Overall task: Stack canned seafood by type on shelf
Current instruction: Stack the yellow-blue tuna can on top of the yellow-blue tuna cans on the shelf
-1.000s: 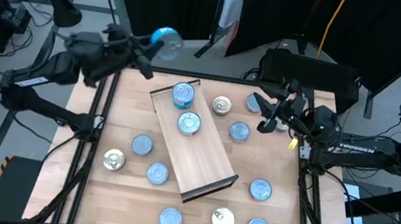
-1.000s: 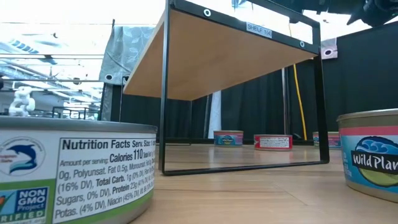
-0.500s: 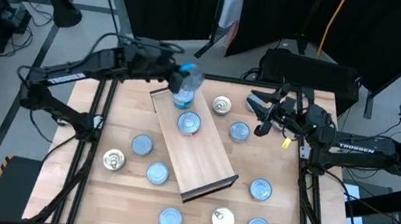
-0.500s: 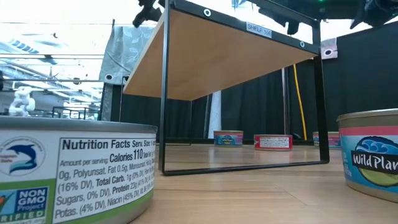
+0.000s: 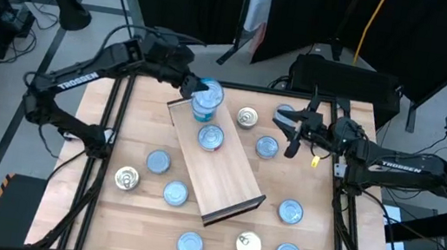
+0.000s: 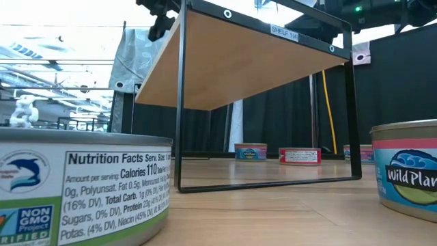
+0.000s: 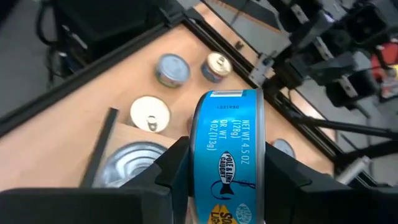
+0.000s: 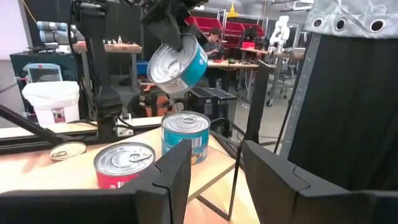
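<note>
My left end effector [image 7: 227, 180] pinched a blue tin [image 7: 230, 155] above the shelf's [image 5: 221, 173] far end, over another tin [image 5: 204, 112]. My right end effector [image 8: 214, 168] hovered spread, empty, nearby.

My build: two black jointed arms, matte tubular links, rounded joint housings. White "TROSSEN" lettering on forearm of each. Black cabling looped along left arm. My left gripper [image 5: 193, 88]: dark angular fingers [image 7: 287, 175], flat faceted plastic. My right gripper [image 5: 290, 134]: same black blocky fingers [image 8: 171, 172], bevelled edges, small yellow tag beside wrist.
</note>
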### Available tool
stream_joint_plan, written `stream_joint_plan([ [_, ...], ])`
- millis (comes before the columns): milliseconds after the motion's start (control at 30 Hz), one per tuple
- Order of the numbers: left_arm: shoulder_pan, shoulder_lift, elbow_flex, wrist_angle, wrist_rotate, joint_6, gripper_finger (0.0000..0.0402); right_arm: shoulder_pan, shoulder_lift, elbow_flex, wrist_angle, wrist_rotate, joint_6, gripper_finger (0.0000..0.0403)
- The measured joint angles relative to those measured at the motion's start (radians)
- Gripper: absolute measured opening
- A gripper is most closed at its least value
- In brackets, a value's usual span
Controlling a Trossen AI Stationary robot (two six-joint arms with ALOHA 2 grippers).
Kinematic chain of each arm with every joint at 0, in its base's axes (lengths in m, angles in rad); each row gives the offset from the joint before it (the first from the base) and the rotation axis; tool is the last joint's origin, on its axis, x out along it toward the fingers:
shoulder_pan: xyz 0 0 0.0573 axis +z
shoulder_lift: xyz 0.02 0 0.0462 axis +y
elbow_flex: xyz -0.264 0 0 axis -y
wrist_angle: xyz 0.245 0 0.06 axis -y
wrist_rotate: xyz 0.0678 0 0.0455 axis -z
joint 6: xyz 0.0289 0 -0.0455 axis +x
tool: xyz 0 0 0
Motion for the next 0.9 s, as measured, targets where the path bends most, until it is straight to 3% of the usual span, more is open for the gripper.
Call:
stream_joint_plan([
  [333, 0.051, 0.057, -0.055, -0.036, 0.206, 0.055, 0.0145, 0.001, 0.0, 0.0, 0.002, 0.0, 0.018, 0.0137],
  [900, 0.169, 0.055, -0.129, 0.003, 0.276, 0.099, 0.0148, 0.001, 0.0, 0.0, 0.02, 0.0, 0.003, 0.0137],
])
